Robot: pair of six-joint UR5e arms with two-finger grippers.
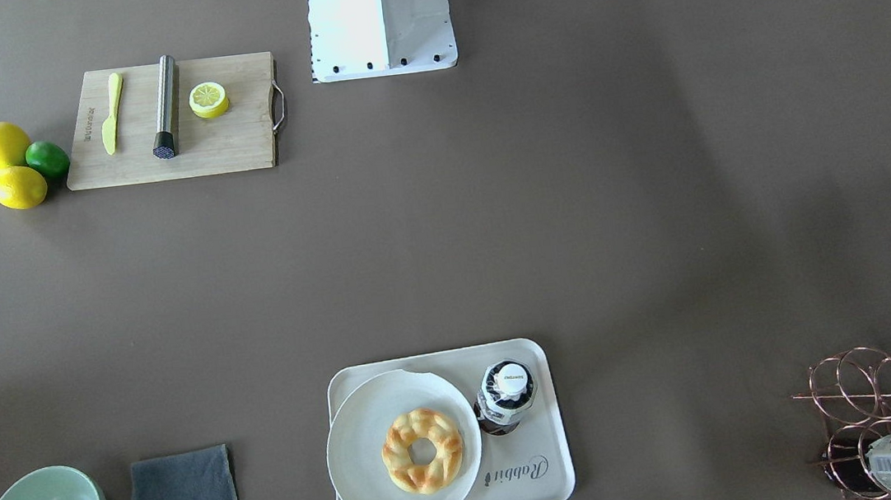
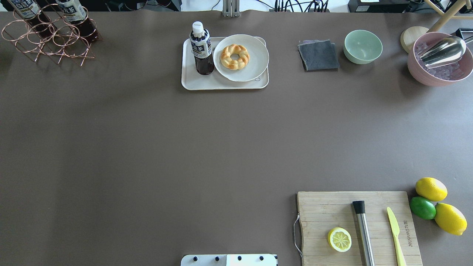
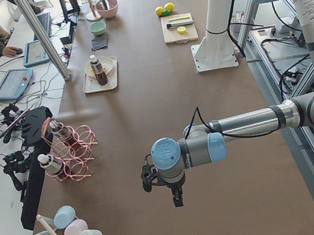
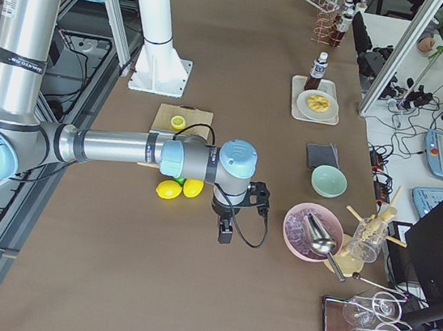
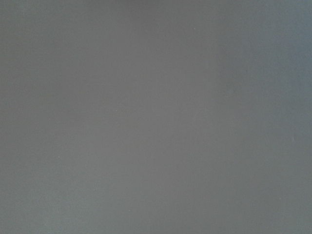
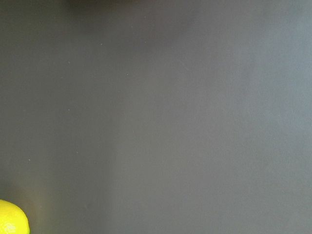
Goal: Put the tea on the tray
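The tea (image 2: 201,48) is a small bottle of dark liquid with a white cap. It stands upright on the cream tray (image 2: 221,84), beside a plate, at the table's far side. From the front, the tea (image 1: 506,393) occupies the tray's (image 1: 540,484) corner above the "Rabbit" print. Nothing holds the bottle. My left gripper (image 3: 178,197) hangs over bare table far from the tray, and shows only in the left side view. My right gripper (image 4: 224,235) hovers near the lemons, only in the right side view. Whether either is open or shut I cannot tell.
A white plate (image 2: 255,55) with a braided doughnut (image 2: 234,56) shares the tray. A copper wire rack (image 2: 44,40) with other bottles stands far left. A cutting board (image 2: 325,214) with a lemon half, lemons (image 2: 431,188), green bowl (image 2: 363,46), grey cloth (image 2: 318,55) and pink bowl (image 2: 439,74) lie right.
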